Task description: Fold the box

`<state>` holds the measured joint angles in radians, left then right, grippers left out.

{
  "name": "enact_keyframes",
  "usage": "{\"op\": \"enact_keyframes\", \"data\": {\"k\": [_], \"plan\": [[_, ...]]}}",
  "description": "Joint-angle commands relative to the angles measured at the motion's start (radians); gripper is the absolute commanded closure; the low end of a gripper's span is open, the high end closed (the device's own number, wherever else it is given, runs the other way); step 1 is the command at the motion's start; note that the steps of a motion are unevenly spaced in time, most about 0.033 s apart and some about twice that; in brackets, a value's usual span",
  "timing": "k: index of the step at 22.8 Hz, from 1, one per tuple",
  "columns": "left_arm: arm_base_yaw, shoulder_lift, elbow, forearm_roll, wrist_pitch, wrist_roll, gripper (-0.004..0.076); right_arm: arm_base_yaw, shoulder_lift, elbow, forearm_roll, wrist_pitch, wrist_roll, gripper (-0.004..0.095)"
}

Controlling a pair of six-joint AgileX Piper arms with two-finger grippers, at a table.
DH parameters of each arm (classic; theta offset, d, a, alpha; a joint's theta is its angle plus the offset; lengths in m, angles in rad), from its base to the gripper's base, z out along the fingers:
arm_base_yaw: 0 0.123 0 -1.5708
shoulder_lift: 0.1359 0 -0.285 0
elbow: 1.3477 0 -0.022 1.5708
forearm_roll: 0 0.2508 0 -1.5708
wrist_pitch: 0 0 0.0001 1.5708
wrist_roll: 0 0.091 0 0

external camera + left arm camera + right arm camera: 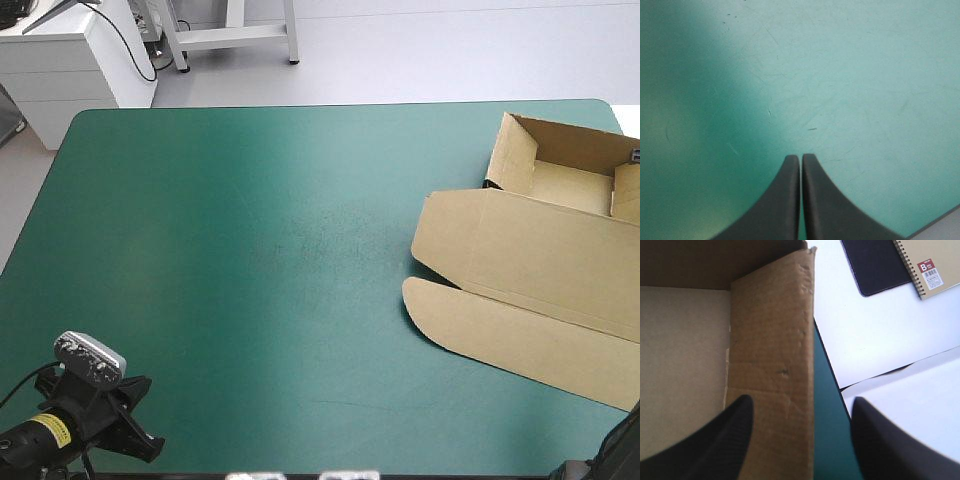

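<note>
**High view.** You have one box (540, 250) and one gripper in sight. The box sits along the right edge of the worktop (250, 250), toward the far right corner, and is partly cut off from view. Its far part is a tray with raised walls. Its lid lies flat toward the near edge and ends in a flap with a rounded corner. The left gripper (150, 440) is at the near left corner, well apart from the box.

**Left wrist view.** Your left gripper (800, 157) is clenched, its two black fingers pressed together on nothing. It is over the bare teal-green cover (840, 75), which is finely scratched.

**Right wrist view.** Your right gripper (802, 401) is released, its two fingers wide apart. One upright wall of the box (772, 340) runs ahead between them. One finger is over the tray's floor, the other over a white surface (865, 340) beyond the worktop's right edge. The brown wall is dented and creased. You cannot tell whether either finger touches it. One notebook (927, 267) and one black pad (880, 265) lie on that white surface.
</note>
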<state>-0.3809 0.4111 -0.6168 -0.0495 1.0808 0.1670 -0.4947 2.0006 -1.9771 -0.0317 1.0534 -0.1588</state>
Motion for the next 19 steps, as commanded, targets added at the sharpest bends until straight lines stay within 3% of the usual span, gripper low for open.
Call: {"op": "enact_keyframes", "data": {"k": [1,4,8,10,13,16,19], "plan": [[-0.004,0.007,-0.025,-0.009,-0.063,-0.010,0.0731,-0.009,-0.063,-0.034,0.002,-0.004,-0.003,0.0084],[-0.004,0.007,-0.025,-0.009,-0.063,-0.010,0.0731,-0.007,-0.077,-0.035,0.006,0.022,-0.003,0.0102],[-0.004,0.007,-0.025,-0.009,-0.064,-0.010,0.0731,-0.007,-0.152,-0.035,0.096,0.034,-0.006,0.0210],[-0.004,0.007,-0.025,-0.009,-0.064,-0.010,0.0731,-0.007,-0.208,-0.035,0.161,0.066,-0.011,0.0357],[-0.004,0.007,-0.025,-0.009,-0.062,-0.010,0.0731,-0.007,-0.284,-0.035,0.311,0.151,-0.068,0.0679],[-0.004,0.007,-0.023,-0.014,-0.062,-0.010,0.0731,-0.005,-0.322,-0.014,0.410,0.192,-0.103,0.0895],[-0.004,0.007,-0.023,-0.014,-0.062,-0.010,0.0731,0.020,-0.375,0.029,0.447,0.192,-0.140,0.0919]]}}
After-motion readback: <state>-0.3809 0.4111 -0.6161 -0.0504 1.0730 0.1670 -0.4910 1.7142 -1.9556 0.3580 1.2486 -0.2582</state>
